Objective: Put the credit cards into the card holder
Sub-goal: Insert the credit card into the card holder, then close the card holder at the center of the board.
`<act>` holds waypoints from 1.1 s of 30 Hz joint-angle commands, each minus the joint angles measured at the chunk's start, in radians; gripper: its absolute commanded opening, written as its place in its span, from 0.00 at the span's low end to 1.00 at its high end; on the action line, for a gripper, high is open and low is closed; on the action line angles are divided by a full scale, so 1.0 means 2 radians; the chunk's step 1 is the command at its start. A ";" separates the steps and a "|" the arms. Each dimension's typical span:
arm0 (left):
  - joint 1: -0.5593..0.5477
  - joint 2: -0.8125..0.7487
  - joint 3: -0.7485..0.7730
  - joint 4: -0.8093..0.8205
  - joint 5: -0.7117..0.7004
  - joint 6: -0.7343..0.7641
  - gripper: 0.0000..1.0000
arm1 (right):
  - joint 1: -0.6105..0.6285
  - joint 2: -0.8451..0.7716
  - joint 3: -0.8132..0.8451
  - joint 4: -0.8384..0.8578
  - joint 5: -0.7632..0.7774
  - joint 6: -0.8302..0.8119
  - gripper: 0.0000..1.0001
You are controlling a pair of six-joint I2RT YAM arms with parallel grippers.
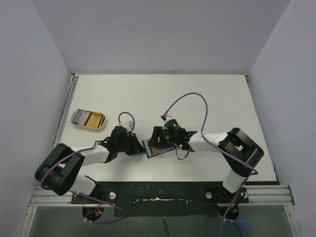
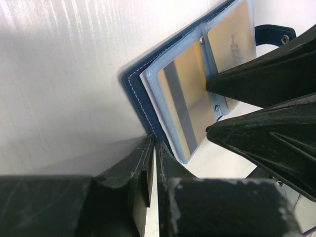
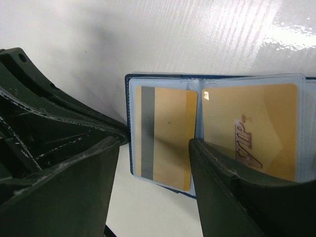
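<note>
The left tool (image 2: pixel 152 144) pinches the wallet (image 2: pixel 132 85) edge to keep it still, while the open right tool (image 3: pixel 158 139) sits over the gold card (image 3: pixel 170 116), likely to push it deeper.

Cut off at right edge: dark navy-blue folding card holder (image 3: pixel 199 106); lettered gold card (image 3: pixel 256 118) partly behind black gripper finger (image 3: pixel 232 197).

Navy card holder (image 2: pixel 136 91) open, gold credit cards (image 3: pixel 168 133) inside

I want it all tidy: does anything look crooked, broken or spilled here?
Nothing stands out. The card holder lies open and flat on the table. The striped card and the lettered card both sit straight inside its clear sleeves. No tear, bend or spill shows.
</note>
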 commanded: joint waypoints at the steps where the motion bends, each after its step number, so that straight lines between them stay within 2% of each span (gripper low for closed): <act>1: 0.001 -0.034 0.015 -0.016 -0.017 0.003 0.08 | -0.004 -0.051 0.019 -0.050 0.020 -0.041 0.59; 5: 0.001 -0.068 0.016 -0.031 -0.024 -0.001 0.17 | -0.009 -0.094 0.033 -0.136 0.073 -0.086 0.60; 7: 0.001 -0.079 0.016 -0.032 -0.022 0.003 0.25 | -0.009 -0.105 0.044 -0.172 0.100 -0.106 0.60; 8: 0.000 -0.083 0.016 -0.031 -0.021 0.005 0.42 | -0.009 -0.108 0.049 -0.188 0.118 -0.114 0.60; 9: 0.001 -0.086 0.015 -0.032 -0.022 0.006 0.51 | -0.010 -0.109 0.055 -0.202 0.132 -0.121 0.60; 15: 0.000 -0.098 0.009 -0.035 -0.029 0.006 0.58 | -0.023 -0.098 0.068 -0.235 0.183 -0.153 0.62; 18: 0.001 -0.093 0.010 -0.037 -0.027 0.004 0.69 | -0.034 -0.082 0.074 -0.235 0.189 -0.165 0.62; 25: 0.001 -0.061 0.007 -0.025 -0.025 -0.009 0.71 | -0.046 -0.043 0.082 -0.219 0.172 -0.183 0.59; 33: 0.000 -0.024 -0.017 0.056 -0.024 -0.054 0.66 | -0.039 -0.035 0.057 -0.204 0.174 -0.166 0.41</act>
